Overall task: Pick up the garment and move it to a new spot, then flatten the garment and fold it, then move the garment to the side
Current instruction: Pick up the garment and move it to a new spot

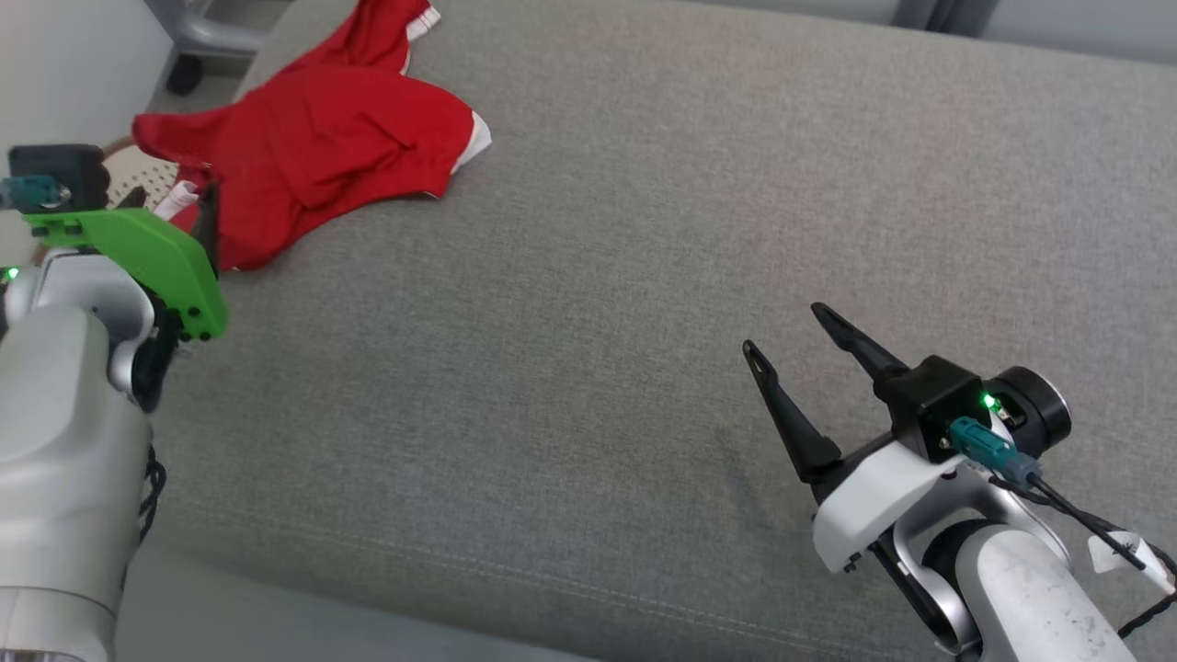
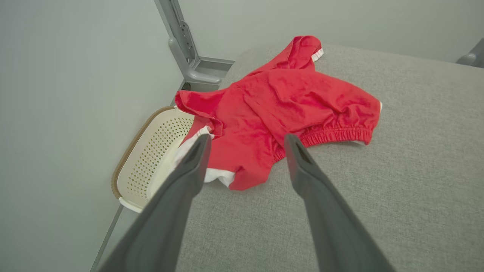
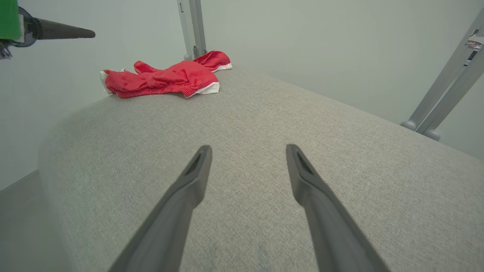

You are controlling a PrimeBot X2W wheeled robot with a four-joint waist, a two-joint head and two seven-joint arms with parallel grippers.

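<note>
A cream perforated plastic basket [image 2: 151, 158] sits below the left edge of the grey upholstered cushion [image 1: 588, 276]. The left gripper [image 2: 245, 139] hovers just short of the garment, jaws spread and empty. The crumpled red garment with white trim [image 1: 322, 156] lies at the cushion's far left corner, one edge hanging over the basket. The right gripper [image 1: 780, 327], well apart from the garment, hangs over bare fabric, jaws also parted.

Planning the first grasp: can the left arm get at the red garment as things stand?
Probably yes. The left claw is open and pointed at the red garment, with nothing between them on the grey cushion. The perforated basket sits off to one side.
</note>
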